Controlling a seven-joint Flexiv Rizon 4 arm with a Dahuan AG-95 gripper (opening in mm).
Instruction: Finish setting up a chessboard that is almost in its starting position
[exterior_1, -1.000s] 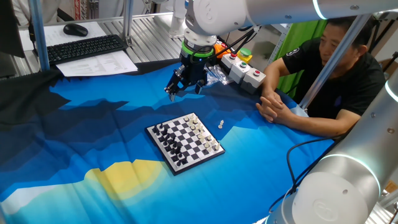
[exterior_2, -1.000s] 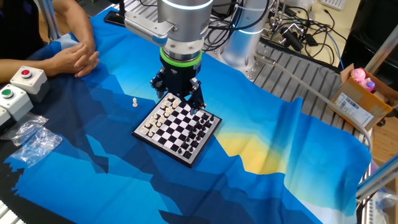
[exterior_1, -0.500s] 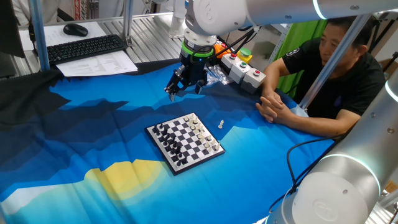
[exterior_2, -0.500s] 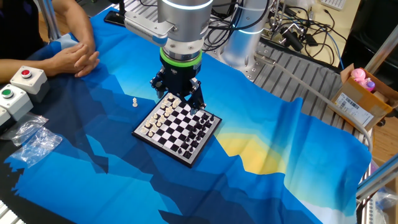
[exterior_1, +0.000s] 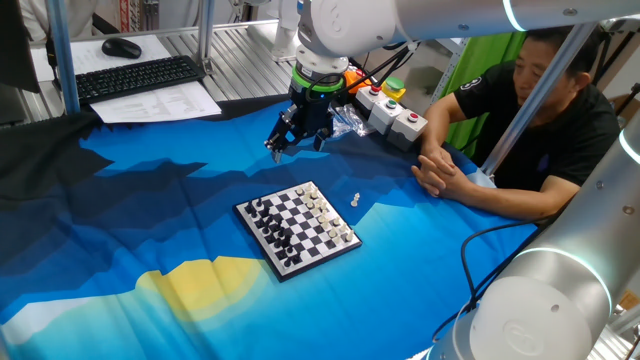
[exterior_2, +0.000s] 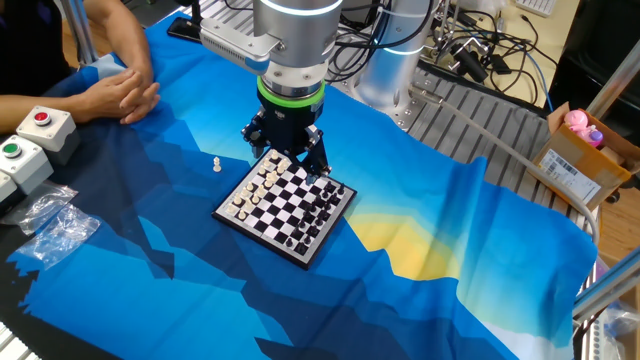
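The chessboard (exterior_1: 260, 244) lies on the blue cloth, with black pieces along one side and white pieces along the other; it also shows in the other fixed view (exterior_2: 259, 241). One white piece (exterior_1: 354, 199) stands off the board on the cloth, beside the white side, and it shows in the other view too (exterior_2: 216, 163). My gripper (exterior_1: 297, 146) hangs above the cloth, clear of the board and pieces. In the other view my gripper (exterior_2: 286, 156) is over the board's far corner. It is open and empty.
A person's clasped hands (exterior_1: 437, 172) rest on the table edge close to the loose piece. Button boxes (exterior_1: 396, 118) and a clear plastic bag (exterior_2: 55, 228) lie nearby. A keyboard (exterior_1: 140, 76) and papers (exterior_1: 160, 102) are at the back. A cardboard box (exterior_2: 580, 160) stands off the table.
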